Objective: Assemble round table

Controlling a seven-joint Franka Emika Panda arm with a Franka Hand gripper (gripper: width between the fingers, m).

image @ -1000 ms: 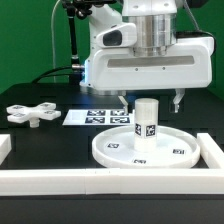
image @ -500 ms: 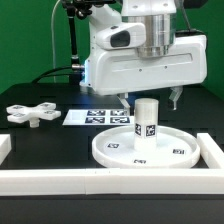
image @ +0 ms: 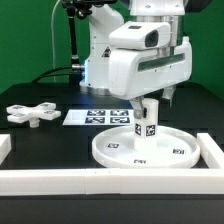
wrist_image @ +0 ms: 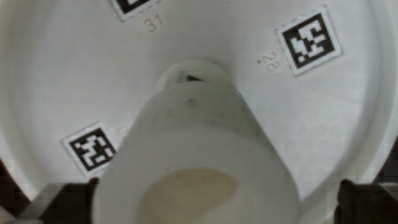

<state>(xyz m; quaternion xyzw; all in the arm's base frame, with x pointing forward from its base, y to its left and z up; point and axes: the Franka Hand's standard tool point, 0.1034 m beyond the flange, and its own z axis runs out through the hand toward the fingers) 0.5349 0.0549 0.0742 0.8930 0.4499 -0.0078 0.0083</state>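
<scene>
One change noted: the gripper (image: 150, 100) has turned about its axis and now hangs with jaws spread either side of the short white cylindrical plastic leg (image: 146, 121), upright at the centre of the large white rimmed round disc (image: 176, 151), apparently resetting for a tightening turn.

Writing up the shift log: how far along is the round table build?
Done, it seems: the leg stands upright at the middle of the round disc; whether it is tight cannot be told. In hand: the claw hovers over the leg's top, jaws open, gripping nothing. Left: the cross-shaped base lies apart on the table, not yet mounted on the leg.
</scene>
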